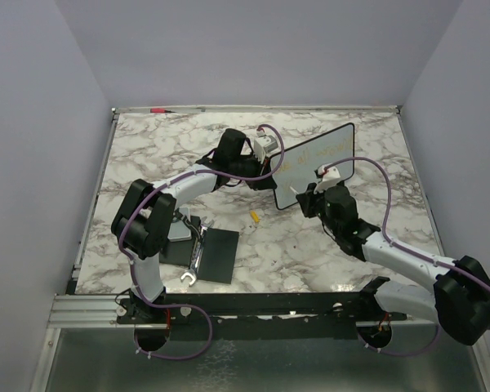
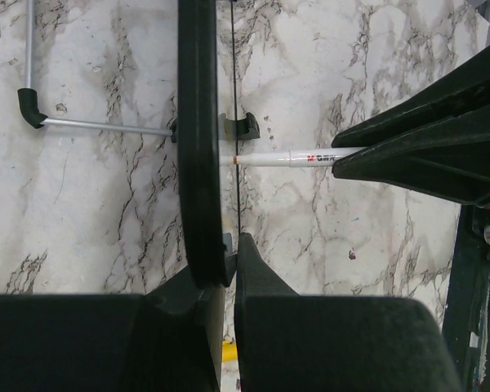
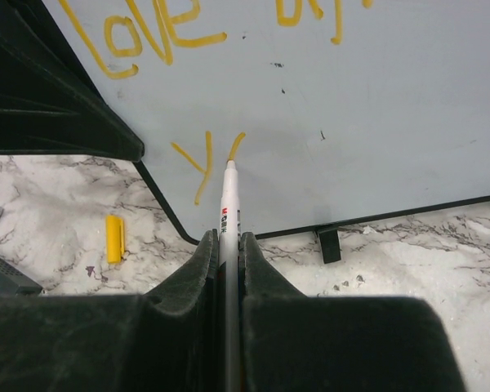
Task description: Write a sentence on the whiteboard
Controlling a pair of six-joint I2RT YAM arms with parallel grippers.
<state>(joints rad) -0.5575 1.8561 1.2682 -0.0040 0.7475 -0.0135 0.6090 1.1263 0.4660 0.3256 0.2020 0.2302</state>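
Note:
The whiteboard (image 1: 314, 163) stands tilted at the table's far middle. It shows edge-on in the left wrist view (image 2: 198, 139). My left gripper (image 1: 271, 159) is shut on its left edge (image 2: 231, 249). My right gripper (image 1: 318, 184) is shut on a white marker (image 3: 229, 204), and the marker's tip touches the board (image 3: 376, 106). The sentence (image 3: 147, 33) is yellow lettering along the top, with "love" legible. A yellow "y"-shaped stroke (image 3: 202, 163) starts a second line right at the tip. The marker also shows in the left wrist view (image 2: 290, 157).
The yellow marker cap (image 1: 254, 216) lies on the marble in front of the board, also seen in the right wrist view (image 3: 114, 238). A flat black square pad (image 1: 215, 253) and a wrench (image 1: 192, 265) lie near the left arm. The board's wire prop (image 2: 98, 125) rests behind it.

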